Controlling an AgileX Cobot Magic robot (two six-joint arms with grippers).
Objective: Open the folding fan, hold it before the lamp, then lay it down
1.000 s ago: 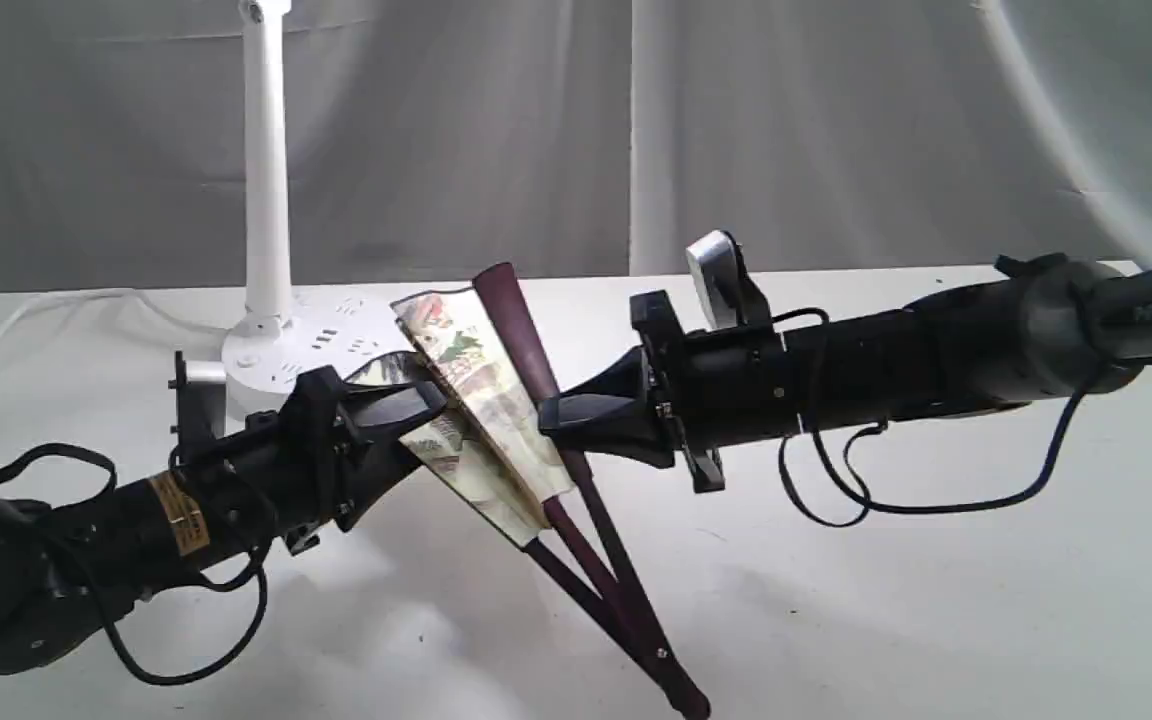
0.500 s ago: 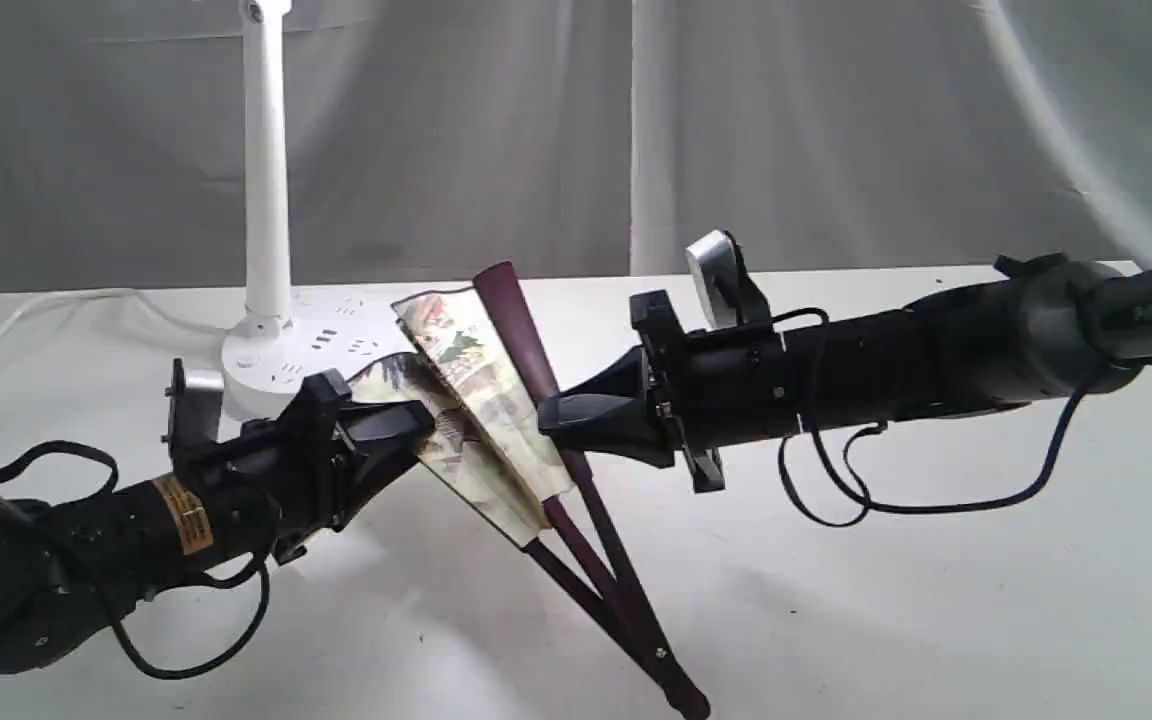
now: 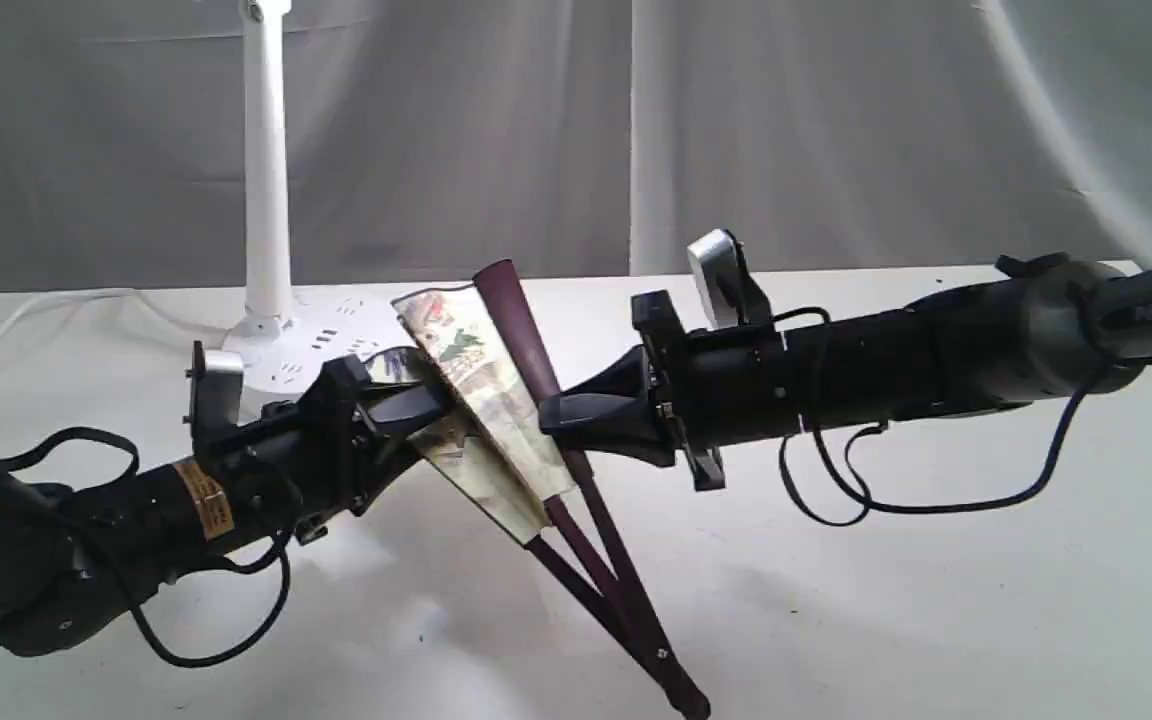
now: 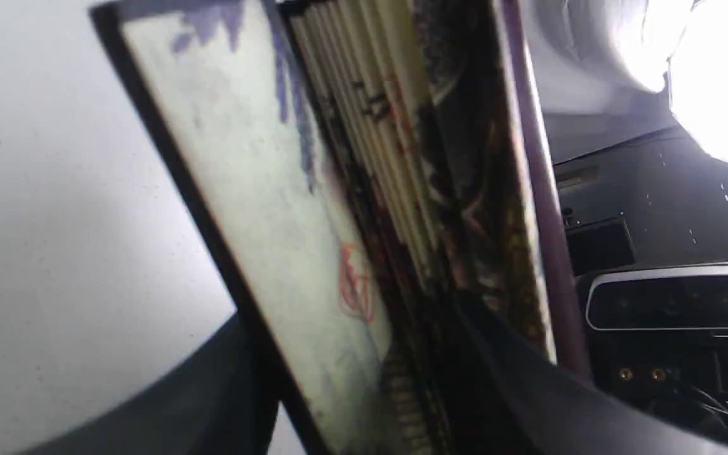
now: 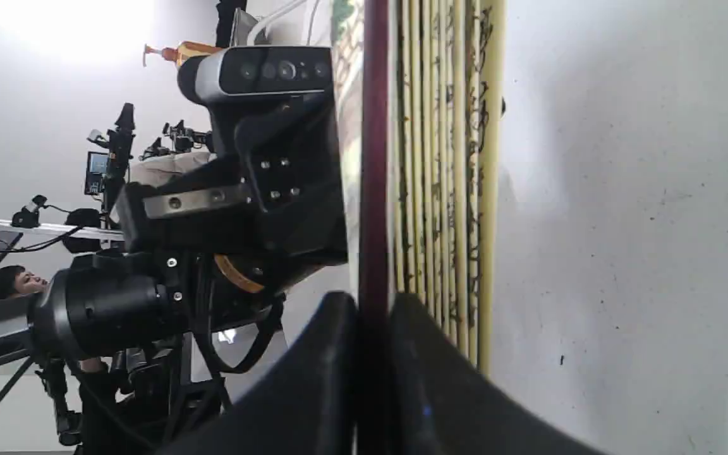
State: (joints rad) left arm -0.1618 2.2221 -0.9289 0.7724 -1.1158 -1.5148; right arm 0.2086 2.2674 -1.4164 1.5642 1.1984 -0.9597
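Two pincers meet at the folding fan [image 3: 481, 400], which stands tilted in the middle of the exterior frame, its pivot low near the bottom edge and its top leaning toward the lamp [image 3: 266, 180] at upper left. Over the last second the left pincer [image 3: 426, 410] dipped down-left, then came back up and right, yet the pleats have hardly spread. The right pincer [image 3: 548, 418] stays clamped on the maroon guard [image 3: 526, 330]. The left one's jaws straddle the outer leaves, and we cannot tell whether they press. We judge the opening barely begun.
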